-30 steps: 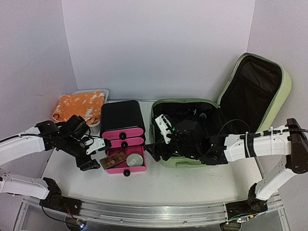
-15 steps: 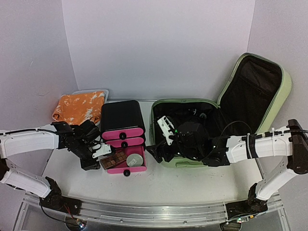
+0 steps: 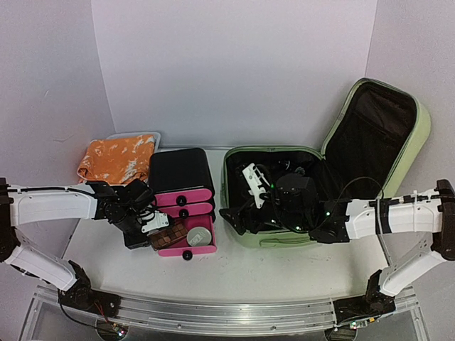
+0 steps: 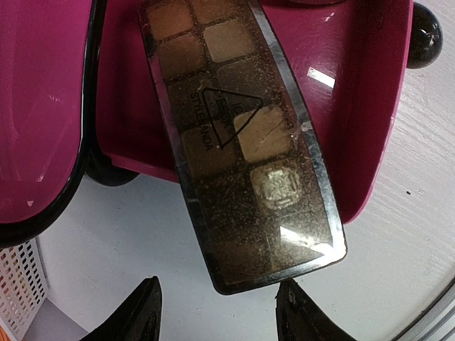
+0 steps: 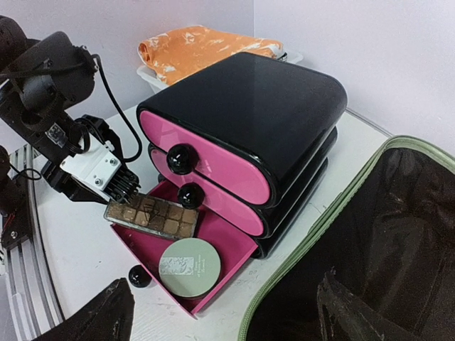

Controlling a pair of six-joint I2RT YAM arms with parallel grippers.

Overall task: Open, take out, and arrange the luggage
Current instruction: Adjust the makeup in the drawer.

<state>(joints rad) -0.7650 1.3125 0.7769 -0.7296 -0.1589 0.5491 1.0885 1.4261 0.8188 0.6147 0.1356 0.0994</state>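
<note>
Luggage [image 3: 377, 128] open; palette [image 4: 242, 142] and compact [image 5: 189, 266] in bottom drawer [image 5: 231, 240]. Left gripper [image 4: 220, 297], right gripper [image 5: 227, 295] both spread, empty. Dark items still inside.

1 overhead, 2 wrist; drawer [image 3: 202, 249] shared

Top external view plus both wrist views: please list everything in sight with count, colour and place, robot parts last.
suitcase: one, light green with black lining, right side of the table, lid propped open; dark contents too hard to tell
drawer box: one, black with pink fronts, left of the suitcase, bottom drawer pulled out
palette: one, brown shades, lying across the open drawer, one end overhanging
round compact: one, pale grey-green, in the open drawer
basket: one, white, back left
cloth: one, orange and white, on the basket
table: one, white
left pincer: one, black, open, at the palette's overhanging end
right pincer: one, black, open, at the suitcase's front left corner
</note>
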